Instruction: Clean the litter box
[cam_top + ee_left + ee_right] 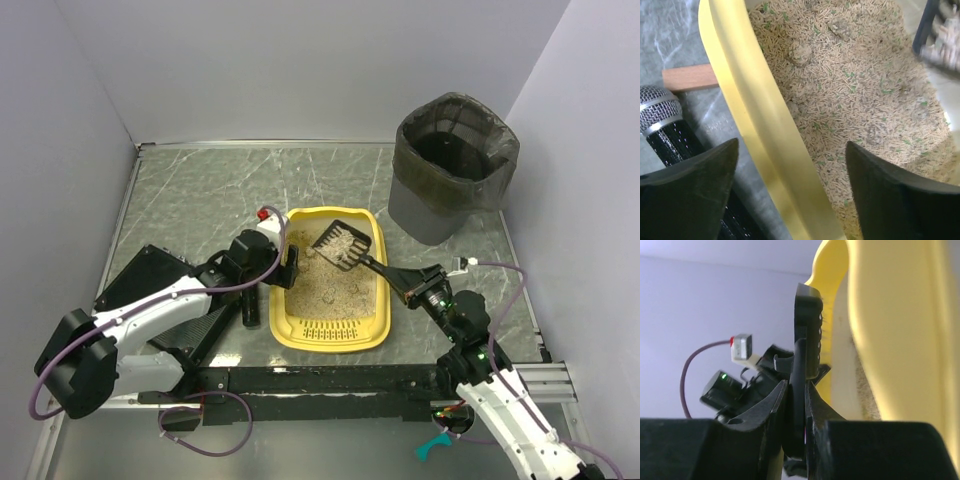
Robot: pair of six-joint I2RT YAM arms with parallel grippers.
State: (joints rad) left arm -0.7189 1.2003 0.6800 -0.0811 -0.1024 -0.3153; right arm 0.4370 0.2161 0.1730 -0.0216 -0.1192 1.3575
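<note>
The yellow litter box [284, 318] lies at the table's near middle, with beige litter and several clumps [800, 52] inside. My left gripper [286, 268] is open and straddles the box's left rim [765, 135], one finger [695, 185] outside and one [895, 195] over the litter; its midpoint [792, 185] is on the rim. My right gripper [408, 283] is shut on the handle of a black slotted scoop [342, 245], which carries litter above the box's far right part. The right wrist view shows that gripper [799, 390] clamped on the scoop [807, 330] beside the box wall [900, 340]. The scoop's edge [940, 35] shows blurred in the left wrist view.
A dark grey round bin [452, 165] with a bag liner stands at the back right. A black stick with a silver mesh head [665, 120] and a wooden block [690, 77] lie left of the box. The small red thing [265, 214] near the box's far left corner is the cable plug on my left wrist camera.
</note>
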